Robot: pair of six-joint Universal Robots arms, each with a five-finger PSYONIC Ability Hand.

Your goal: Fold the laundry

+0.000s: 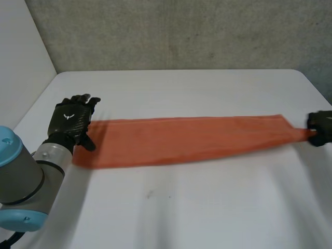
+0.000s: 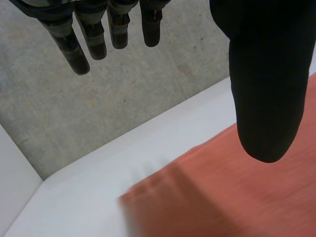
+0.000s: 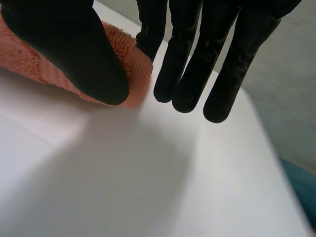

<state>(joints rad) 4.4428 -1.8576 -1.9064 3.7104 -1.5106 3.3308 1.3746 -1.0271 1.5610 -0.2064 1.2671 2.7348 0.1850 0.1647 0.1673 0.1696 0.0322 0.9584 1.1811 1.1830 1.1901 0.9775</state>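
While the orange towel point(image 1: 181, 140) lies drawn out in a long, narrow band across the middle of the white table point(image 1: 181, 207), each of the robot's black hands sits at one end of it. The right hand point(image 1: 321, 127) is at the table's right edge, where the towel narrows to a bunched tip that runs into its grasp. From that wrist, the right hand point(image 3: 74, 44) has its thumb pressed down on the terry cloth point(image 3: 136, 64), nipping the end against the nearest finger, while the other fingers point(image 3: 222, 74) hang straight and close together just beyond the cloth, above the bare table point(image 3: 123, 187). The left hand point(image 1: 70, 122) is over the far corner of the towel's left end, its grey forearm with light-blue cap point(image 1: 15, 176) reaching in from the near left. From its own wrist, the left hand point(image 2: 266, 89) is relaxed and spread. Its fingers point(image 2: 79, 49) are straight and point toward the grey concrete wall point(image 2: 123, 108), and the thumb stands well apart from them with nothing caught between. The towel's corner point(image 2: 222, 197) lies flat on the table point(image 2: 89, 197) beneath the thumb. I cannot tell whether the palm touches the cloth.
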